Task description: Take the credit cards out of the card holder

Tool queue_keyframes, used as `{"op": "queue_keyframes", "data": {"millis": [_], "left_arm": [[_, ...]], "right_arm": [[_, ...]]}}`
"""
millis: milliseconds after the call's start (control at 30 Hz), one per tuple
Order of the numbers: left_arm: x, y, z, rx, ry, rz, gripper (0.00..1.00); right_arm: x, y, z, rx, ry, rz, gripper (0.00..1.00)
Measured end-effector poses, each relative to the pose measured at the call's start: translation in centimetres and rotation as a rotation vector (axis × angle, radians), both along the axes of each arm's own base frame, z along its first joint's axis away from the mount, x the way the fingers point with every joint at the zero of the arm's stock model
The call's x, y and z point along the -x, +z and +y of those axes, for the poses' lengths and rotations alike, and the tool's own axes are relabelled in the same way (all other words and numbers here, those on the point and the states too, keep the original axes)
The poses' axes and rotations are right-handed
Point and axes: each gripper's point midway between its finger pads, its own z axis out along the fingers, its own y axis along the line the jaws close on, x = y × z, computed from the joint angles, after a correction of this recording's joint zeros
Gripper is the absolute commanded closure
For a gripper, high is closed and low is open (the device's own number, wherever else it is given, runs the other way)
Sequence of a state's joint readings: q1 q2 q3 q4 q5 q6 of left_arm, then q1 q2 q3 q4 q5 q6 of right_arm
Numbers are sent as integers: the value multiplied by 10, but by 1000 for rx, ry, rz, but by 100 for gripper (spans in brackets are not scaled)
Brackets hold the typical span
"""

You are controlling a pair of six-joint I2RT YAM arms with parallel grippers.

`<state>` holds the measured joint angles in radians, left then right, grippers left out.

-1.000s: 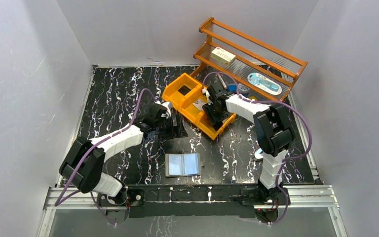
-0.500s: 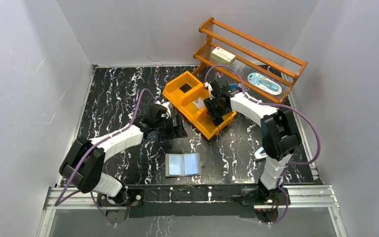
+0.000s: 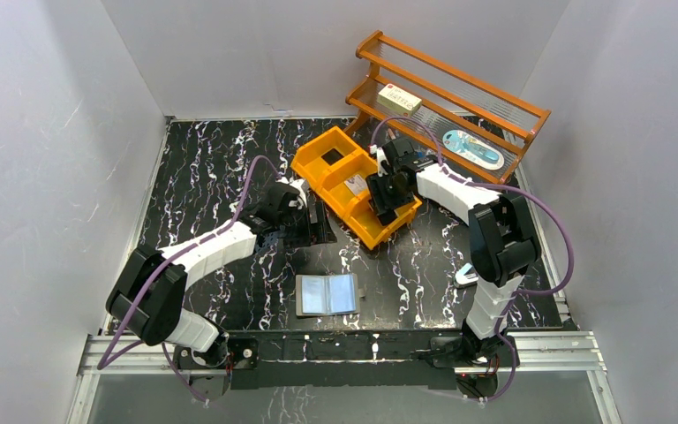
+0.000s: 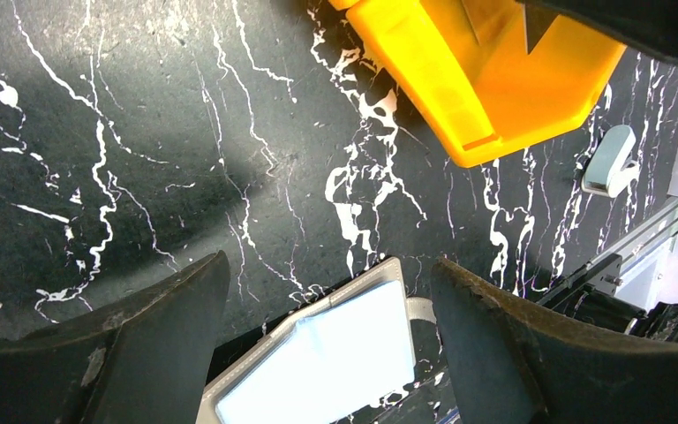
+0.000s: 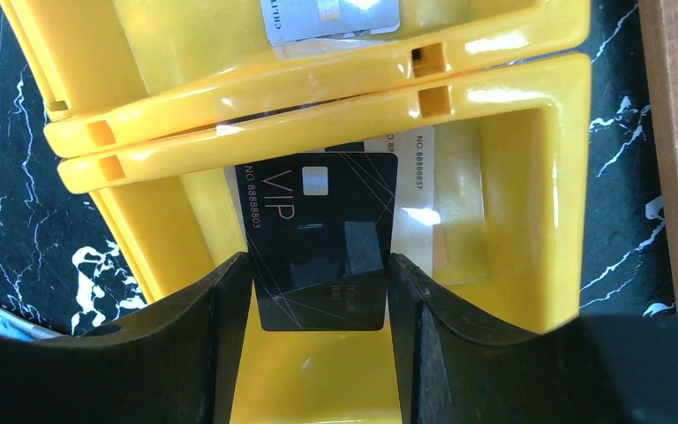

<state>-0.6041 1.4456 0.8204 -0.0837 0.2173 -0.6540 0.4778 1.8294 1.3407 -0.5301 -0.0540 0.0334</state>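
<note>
The right gripper (image 5: 318,269) is clamping 1 black card (image 5: 327,212) by 2 opposite edges, jaws partway apart, over 1 compartment of the orange bin (image 5: 530,159). 1 pale card (image 5: 424,221) is lying beneath it, and 1 silvery card (image 5: 335,18) is lying beyond the divider. The left gripper (image 4: 328,265) is hovering with its jaws wide apart and empty. The card holder (image 3: 327,293) is lying open near the front edge of the table (image 3: 203,168), with bare marble around it.

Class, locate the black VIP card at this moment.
Right wrist view: the black VIP card is held in the right gripper, over an end compartment of the orange bin.
</note>
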Motion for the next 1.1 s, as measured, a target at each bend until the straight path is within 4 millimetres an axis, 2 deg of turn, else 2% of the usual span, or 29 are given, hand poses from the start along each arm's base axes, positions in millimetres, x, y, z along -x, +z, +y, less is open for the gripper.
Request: {"op": "queue_keyframes", "data": {"millis": [200, 433, 900, 1100], "left_arm": [[-3, 4, -2, 6, -1, -9, 16], [-2, 4, -2, 7, -2, -8, 16], [-2, 5, -3, 13, -2, -5, 14], [-22, 13, -19, 57, 28, -7, 19]], "right_arm": [[4, -4, 4, -12, 24, 30, 45], [10, -18, 7, -17, 32, 88, 43], [19, -10, 21, -199, 42, 182, 44], [34, -13, 27, -241, 103, 222, 45]]}}
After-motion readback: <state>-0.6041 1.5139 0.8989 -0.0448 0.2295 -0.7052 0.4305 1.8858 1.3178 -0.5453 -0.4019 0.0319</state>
